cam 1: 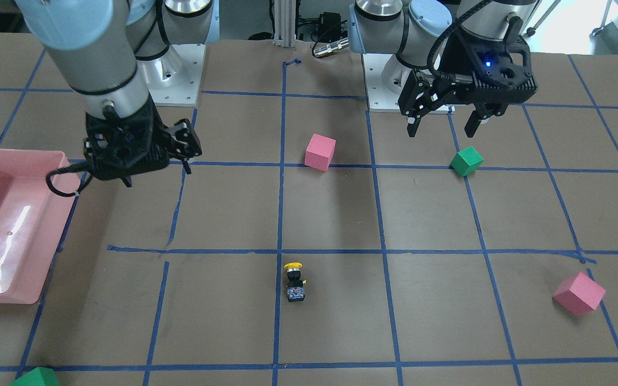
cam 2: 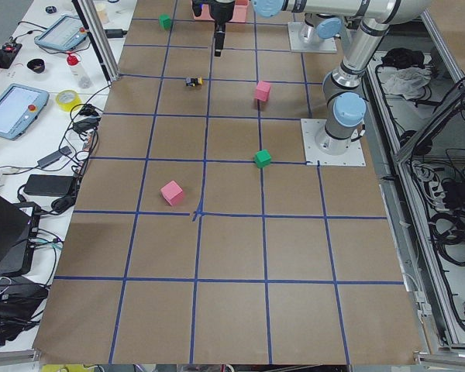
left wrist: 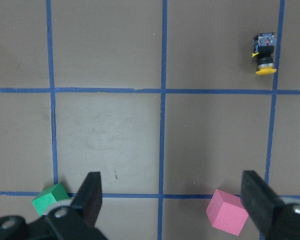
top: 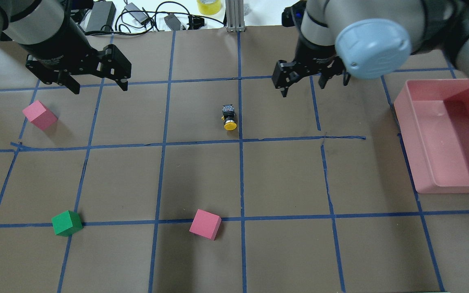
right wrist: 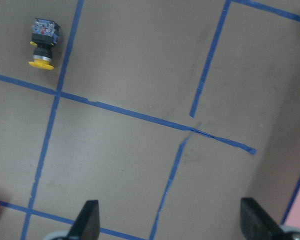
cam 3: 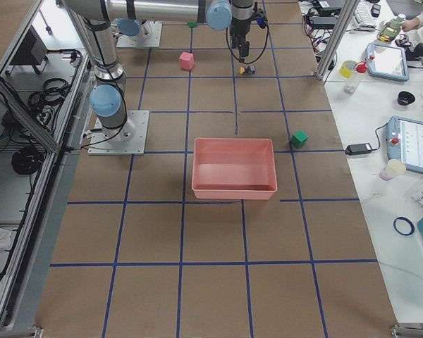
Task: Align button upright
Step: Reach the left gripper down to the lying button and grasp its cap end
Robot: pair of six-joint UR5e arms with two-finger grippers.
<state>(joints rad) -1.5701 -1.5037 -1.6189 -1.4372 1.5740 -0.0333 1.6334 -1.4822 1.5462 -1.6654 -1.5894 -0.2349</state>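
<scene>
The button (top: pixel 229 117) lies on its side on the brown table near the middle, its yellow cap towards the robot and its grey base away. It also shows in the front view (cam 1: pixel 294 281), the left wrist view (left wrist: pixel 264 53) and the right wrist view (right wrist: pixel 42 44). My left gripper (top: pixel 100 87) hovers open and empty, well to the left of the button; its fingers (left wrist: pixel 90 195) frame table with a pink cube by the right finger. My right gripper (top: pixel 314 87) hovers open and empty to the right of the button; its fingers (right wrist: pixel 87 222) show at the bottom edge of the right wrist view.
A pink tray (top: pixel 446 134) stands at the right. Pink cubes (top: pixel 40 115) (top: pixel 205 224) and a green cube (top: pixel 66 223) lie on the left and near side. Another green cube (cam 1: pixel 35 377) sits at the far edge. Blue tape lines grid the table.
</scene>
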